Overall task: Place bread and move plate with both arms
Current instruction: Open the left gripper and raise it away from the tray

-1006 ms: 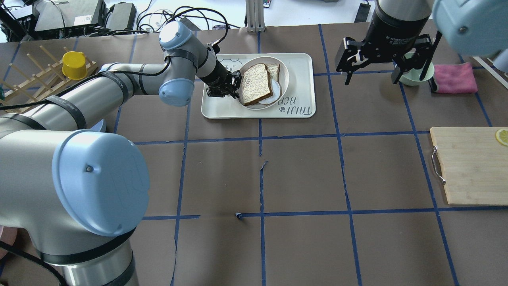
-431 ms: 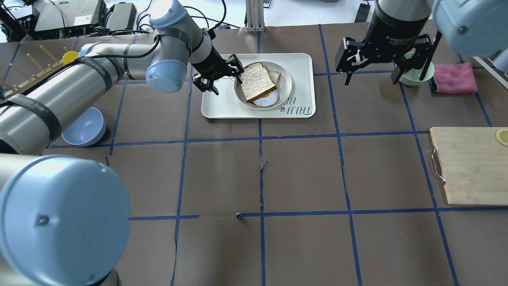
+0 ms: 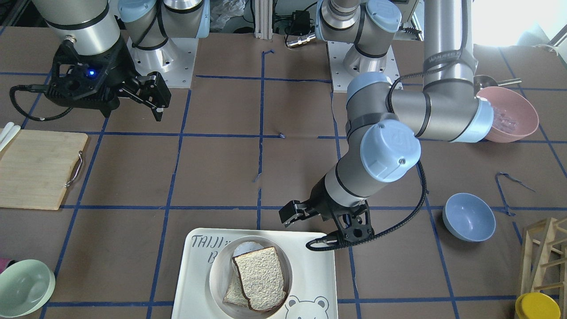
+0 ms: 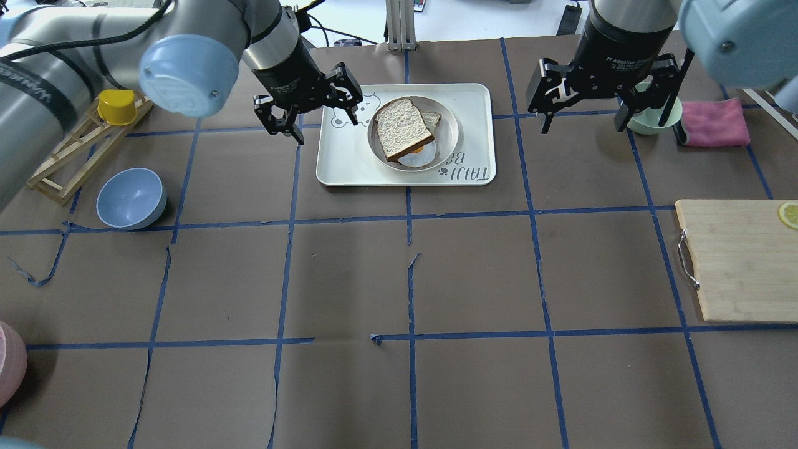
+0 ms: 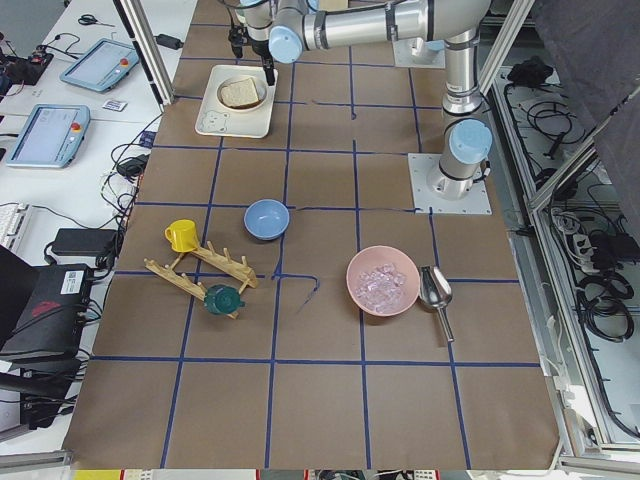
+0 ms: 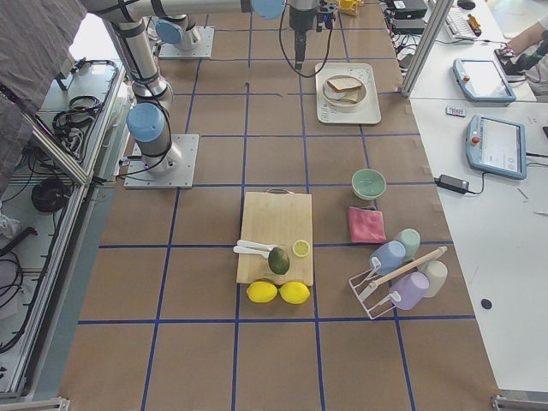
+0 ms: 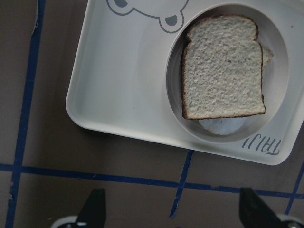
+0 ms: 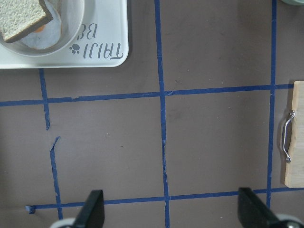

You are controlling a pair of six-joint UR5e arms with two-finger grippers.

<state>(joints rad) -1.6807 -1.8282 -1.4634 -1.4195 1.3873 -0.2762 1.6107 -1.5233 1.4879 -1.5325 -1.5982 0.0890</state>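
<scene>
Nearer the robot than the tray, and well to the right of it, lies a wooden board (image 4: 735, 262) with a lemon slice (image 4: 788, 214) at its far corner. Left of the tray and a little nearer than it, a blue bowl (image 4: 131, 198) stands on the brown table. Just beyond the bowl is a wooden rack (image 4: 59, 169) with a yellow cup (image 4: 116, 106) on it.

The plate (image 4: 450, 128) sits inside the tray, toward its right end beside the printed lettering. The bread (image 4: 404, 128) lies flat on the plate. It covers most of a smaller slice (image 4: 432, 117), which pokes out on the far right. It also covers part of a white round piece with an orange spot (image 4: 419, 154), which shows at the near edge.

The left gripper (image 4: 327, 128) hangs raised by the tray's left, bear-printed end. It is clear of the plate and the bread and touches neither. Its fingers are spread wide and hold nothing. In the left wrist view both tips sit at the bottom corners, with only table and blue tape between them.

The right gripper (image 4: 582, 128) hangs raised well to the right of the tray. It is likewise spread and empty, and its wrist view shows bare table with the tray's lettered corner at the upper left.

Partly hidden behind the right gripper is a green bowl (image 4: 651, 123). A pink cloth (image 4: 714, 121) lies just to the right of the bowl.
</scene>
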